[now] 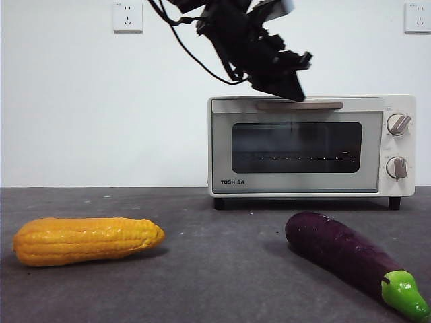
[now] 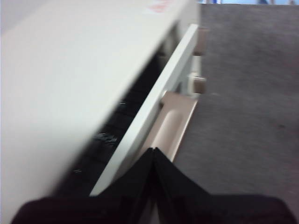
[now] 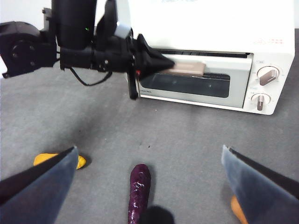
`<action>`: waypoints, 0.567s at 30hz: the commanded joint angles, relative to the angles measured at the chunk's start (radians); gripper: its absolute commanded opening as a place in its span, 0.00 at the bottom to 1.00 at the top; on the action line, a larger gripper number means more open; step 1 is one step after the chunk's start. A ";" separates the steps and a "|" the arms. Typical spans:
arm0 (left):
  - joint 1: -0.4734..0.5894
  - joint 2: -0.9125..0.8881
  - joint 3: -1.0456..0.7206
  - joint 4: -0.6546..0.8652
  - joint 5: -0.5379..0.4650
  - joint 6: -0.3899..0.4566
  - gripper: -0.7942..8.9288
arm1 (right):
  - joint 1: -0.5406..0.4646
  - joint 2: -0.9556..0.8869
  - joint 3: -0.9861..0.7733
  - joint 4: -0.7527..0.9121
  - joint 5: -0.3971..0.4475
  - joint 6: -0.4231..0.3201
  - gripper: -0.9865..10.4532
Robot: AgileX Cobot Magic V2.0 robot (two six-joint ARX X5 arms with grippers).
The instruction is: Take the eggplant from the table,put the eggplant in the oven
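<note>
The left gripper [image 1: 291, 86] hung at the top front edge of the oven [image 1: 311, 145], its fingers [image 2: 140, 179] pressed together into a single black point just at the brown door handle [image 2: 170, 126]. Whether the tip touched the handle could not be told. From the right wrist camera that same gripper [image 3: 166, 63] showed as a dark wedge reaching in from the side, its tip meeting the handle [image 3: 187, 70] above the dark glass window [image 3: 189, 84]. The door looked slightly parted along its top edge in the left wrist view, though the blur made that uncertain.

The right gripper [image 3: 149, 186] hovered well back from the oven over the worktop [image 3: 187, 135], its fingers [image 3: 39, 184] spread wide and holding nothing. Between them, and lower, lay the eggplant [image 3: 139, 191], lengthwise toward the oven and apart from both fingers.

In the front view the eggplant [image 1: 353, 259] rested on the worktop [image 1: 215, 229] in front of the oven and near the camera, lying at a slant with its green stem cap [image 1: 404, 295] pointing toward the lower right corner. A yellow-orange corn cob [image 1: 87, 240] lay well apart from it on the other side of the worktop. Two round knobs [image 1: 397, 145] sat one above the other beside the oven's window, and two wall sockets [image 1: 128, 17] showed on the white wall behind.
</note>
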 commanded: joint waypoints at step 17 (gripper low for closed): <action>-0.144 0.076 -0.018 -0.093 0.112 -0.093 0.08 | 0.002 0.005 0.002 0.005 -0.001 -0.005 0.58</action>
